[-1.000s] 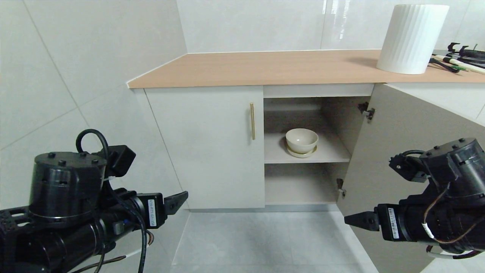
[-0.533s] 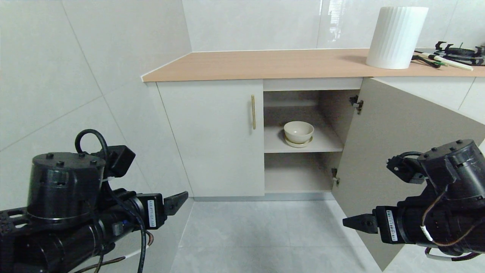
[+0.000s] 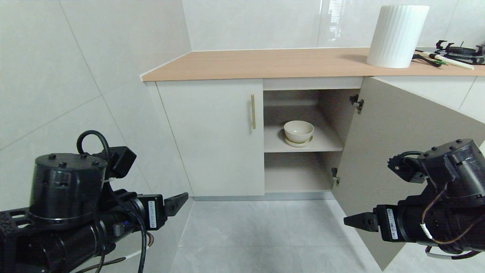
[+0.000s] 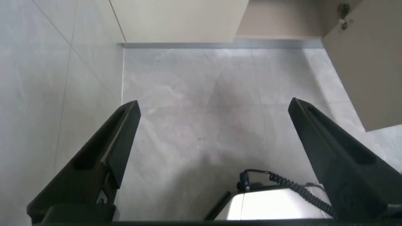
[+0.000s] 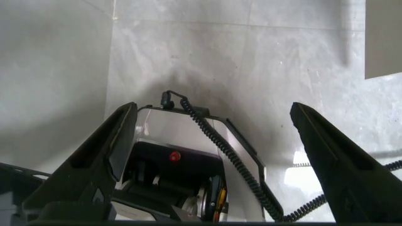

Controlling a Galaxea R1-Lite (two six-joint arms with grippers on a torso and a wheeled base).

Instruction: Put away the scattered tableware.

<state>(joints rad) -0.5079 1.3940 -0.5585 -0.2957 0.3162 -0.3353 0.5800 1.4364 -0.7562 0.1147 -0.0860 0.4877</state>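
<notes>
- A cream bowl [image 3: 299, 131] sits on a small plate [image 3: 298, 143] on the upper shelf [image 3: 326, 144] of a low kitchen cupboard, under a wood-topped table [image 3: 246, 62].
- The cupboard's right door [image 3: 394, 151] is swung wide open toward the robot, hinged on its right side. The left door [image 3: 212, 136] is shut and has a slim brass handle [image 3: 252, 111].
- The left pincer [image 3: 176, 200] is held low over the grey floor [image 3: 257, 235], well apart from the cupboard. Its jaws are spread wide with nothing between them.
- The right pincer [image 3: 356, 221] is also low, in front of the open door's lower inner face. Its jaws are also spread wide and empty.
- The bowl and plate lie ahead of both pincers and higher up, a little right of centre between the two arms. Being round, they have no long axis to line up with.
- The tableware looks put away, so the step left is probably closing the door. The right arm is the nearer one, and the door would need pushing back toward the left.
- A tall white ribbed container [image 3: 398, 36] and a few utensils [image 3: 443, 60] stand on the table at far right.
</notes>
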